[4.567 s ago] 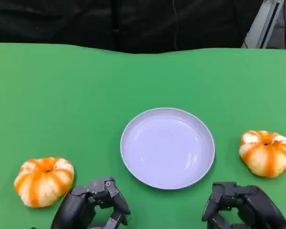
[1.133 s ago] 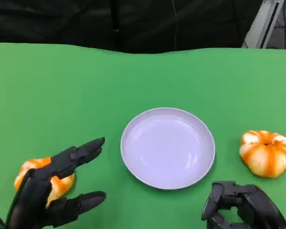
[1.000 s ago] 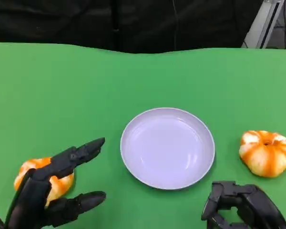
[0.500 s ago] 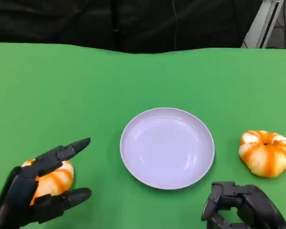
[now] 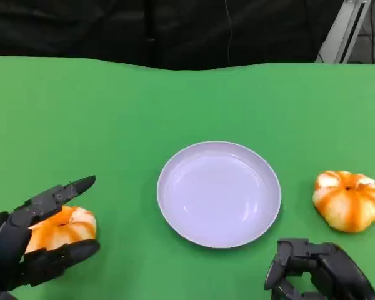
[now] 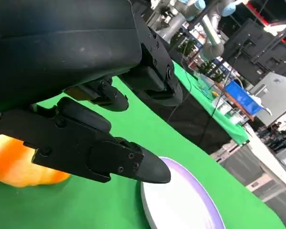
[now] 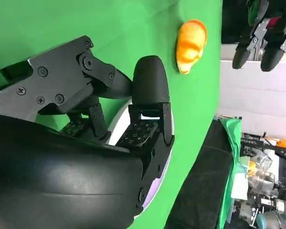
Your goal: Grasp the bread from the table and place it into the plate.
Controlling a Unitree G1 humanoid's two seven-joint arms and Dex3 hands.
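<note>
Bread [image 5: 61, 227] sits below the spread fingers of the open left robot hand [image 5: 31, 247], left of the plate [image 5: 219, 192]

The green table [image 5: 112, 112] carries a white plate [image 5: 219, 194] near the middle of its front half. One orange-and-white bread [image 5: 61, 229] lies near the front left corner. The left hand [image 5: 34, 240] is spread in the air above this bread. A second bread [image 5: 349, 200] lies near the right edge, apart from the plate. The right hand [image 5: 315, 272] sits at the front edge, fingers curled in, holding nothing.
</note>
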